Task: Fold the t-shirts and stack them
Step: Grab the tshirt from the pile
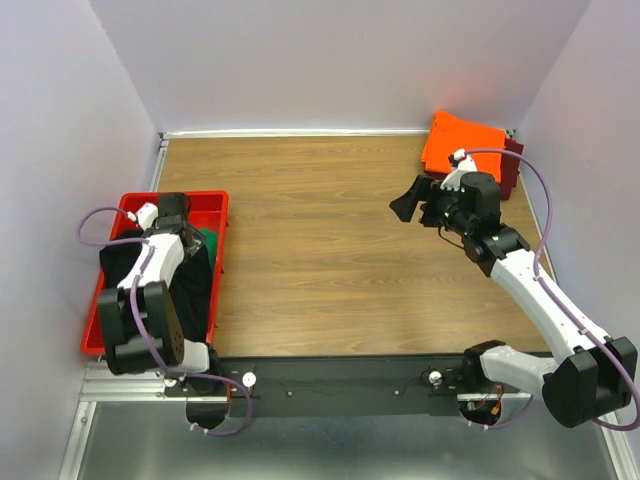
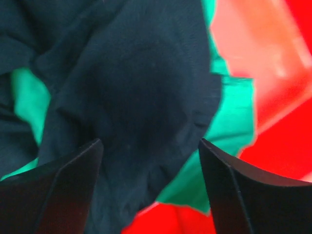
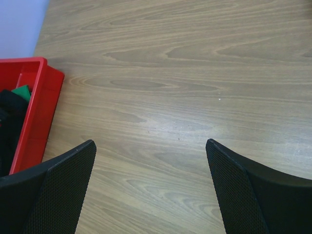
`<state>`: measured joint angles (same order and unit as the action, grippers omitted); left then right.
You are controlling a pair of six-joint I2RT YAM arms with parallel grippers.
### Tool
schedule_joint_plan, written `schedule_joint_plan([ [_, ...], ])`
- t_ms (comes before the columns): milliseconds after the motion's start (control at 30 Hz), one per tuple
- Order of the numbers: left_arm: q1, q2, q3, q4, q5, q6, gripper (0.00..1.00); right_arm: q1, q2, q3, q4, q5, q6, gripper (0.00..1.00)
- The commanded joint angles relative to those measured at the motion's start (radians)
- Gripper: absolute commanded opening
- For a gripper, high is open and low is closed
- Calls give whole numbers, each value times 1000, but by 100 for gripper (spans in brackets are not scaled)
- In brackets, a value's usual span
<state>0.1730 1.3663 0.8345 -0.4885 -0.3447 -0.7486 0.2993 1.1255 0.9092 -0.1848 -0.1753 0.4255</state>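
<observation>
The black t-shirt (image 1: 195,290) lies crumpled in the red tray (image 1: 215,200) over the green t-shirt (image 1: 211,243). My left gripper (image 1: 185,235) is open and low in the tray. In the left wrist view it (image 2: 150,146) straddles a bunch of the black shirt (image 2: 141,73), with the green shirt (image 2: 229,122) beneath. The orange t-shirt (image 1: 460,145) lies folded on the maroon t-shirt (image 1: 513,165) at the far right corner. My right gripper (image 1: 410,205) is open and empty above bare table (image 3: 150,146), just near of that stack.
The red tray (image 3: 39,107) stands at the table's left edge against the left wall. White walls close in the left, far and right sides. The wooden table (image 1: 320,250) lies between the tray and the stack.
</observation>
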Motion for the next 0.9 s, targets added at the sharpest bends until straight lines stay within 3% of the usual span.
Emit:
schedule_joint_plan([
  [0,20,111,6,68,68,15,78,-3,-12,-21,-15,-33,4,100],
  [33,19,126,9,77,73,17,73,-2,-13,-21,-16,-30,4,100],
  [267,23,100,23,68,67,35,0,-3,-10,-29,-15,-23,1,100],
  [867,25,-246,322,-96,21,141,0,-2,30,-1,-15,-35,12,100],
])
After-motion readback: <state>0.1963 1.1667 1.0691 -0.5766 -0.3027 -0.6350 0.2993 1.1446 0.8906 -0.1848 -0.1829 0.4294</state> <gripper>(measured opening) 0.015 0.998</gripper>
